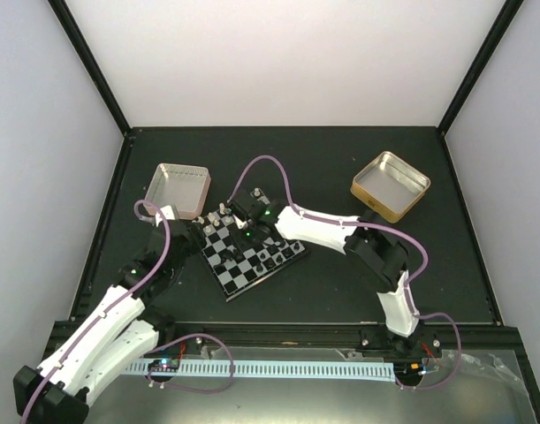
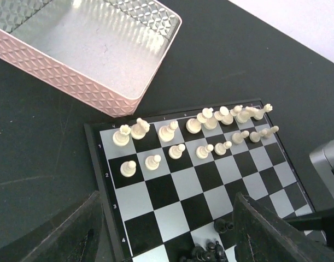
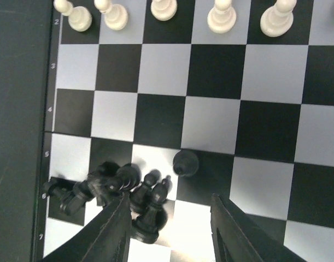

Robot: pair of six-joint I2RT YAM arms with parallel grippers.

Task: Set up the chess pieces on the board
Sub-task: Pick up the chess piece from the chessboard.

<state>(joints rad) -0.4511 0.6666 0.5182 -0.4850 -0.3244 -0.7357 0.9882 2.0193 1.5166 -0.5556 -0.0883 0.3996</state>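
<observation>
On the board (image 1: pixel 241 267) at mid-table, white pieces (image 2: pixel 202 128) stand in two rows along its far-left edge. Black pieces (image 3: pixel 115 188) sit bunched and unplaced. I read only rank numbers on the rim. My left hand (image 2: pixel 169 224) is wide open and my right hand (image 3: pixel 169 218) part-open, both empty.

Pink tin (image 1: pixel 183 188) far left, gold tin (image 1: pixel 391 184) far right.

Bright, even light; glare inside the pink tin (image 2: pixel 74 76); pictures mostly sharp.
</observation>
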